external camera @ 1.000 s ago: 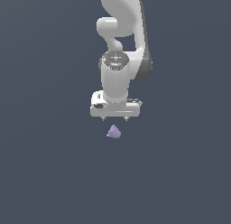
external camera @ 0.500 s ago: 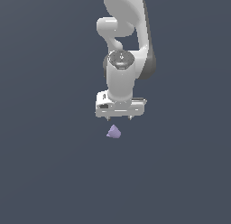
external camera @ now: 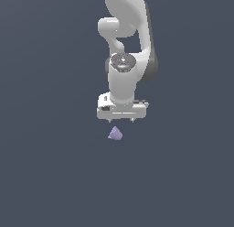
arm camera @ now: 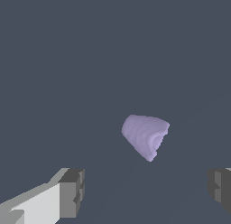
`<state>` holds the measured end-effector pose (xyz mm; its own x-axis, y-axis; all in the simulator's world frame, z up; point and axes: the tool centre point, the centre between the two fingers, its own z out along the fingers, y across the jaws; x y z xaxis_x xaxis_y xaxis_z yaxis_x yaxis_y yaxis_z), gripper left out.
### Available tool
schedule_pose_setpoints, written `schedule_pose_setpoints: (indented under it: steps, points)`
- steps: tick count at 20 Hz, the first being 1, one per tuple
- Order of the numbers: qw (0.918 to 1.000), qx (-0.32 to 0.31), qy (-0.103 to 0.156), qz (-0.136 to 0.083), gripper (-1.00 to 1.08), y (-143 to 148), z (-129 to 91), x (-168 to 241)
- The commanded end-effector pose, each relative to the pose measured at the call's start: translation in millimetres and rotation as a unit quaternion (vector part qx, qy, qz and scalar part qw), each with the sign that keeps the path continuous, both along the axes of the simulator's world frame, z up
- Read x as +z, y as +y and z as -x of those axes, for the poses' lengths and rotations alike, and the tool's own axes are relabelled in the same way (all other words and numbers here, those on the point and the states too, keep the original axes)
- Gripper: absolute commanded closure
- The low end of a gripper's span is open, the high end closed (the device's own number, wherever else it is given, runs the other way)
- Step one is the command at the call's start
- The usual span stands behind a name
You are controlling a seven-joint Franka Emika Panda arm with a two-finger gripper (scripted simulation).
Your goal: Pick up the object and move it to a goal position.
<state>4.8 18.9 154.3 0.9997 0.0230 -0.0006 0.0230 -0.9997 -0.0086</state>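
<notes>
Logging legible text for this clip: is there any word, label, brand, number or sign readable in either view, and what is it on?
None: no readable text in either view.
White robot gripper: plain, with small dark marks on its body too small to read.
Tiny pale purple faceted lump: unmarked.
Dark grey-blue background surface: blank.

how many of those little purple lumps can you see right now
1. The single pale purple lump lies on the dark surface just below the open end effector in the exterior view, untouched. The wrist view shows it ahead of the two fingertips. No others are visible.
</notes>
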Motion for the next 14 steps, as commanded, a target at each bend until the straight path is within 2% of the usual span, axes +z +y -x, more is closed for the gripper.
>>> schedule_pose_setpoints:
  steps: [1,8,14]
  points:
    - [0.9999,-0.015,0.0,0.0,-0.92,-1,-1,-5]
    - [0.9965,-0.084,0.001,0.0,-0.92,-8,-4,-26]
    - [0.9875,-0.158,0.001,0.001,-0.92,-16,-6,-49]
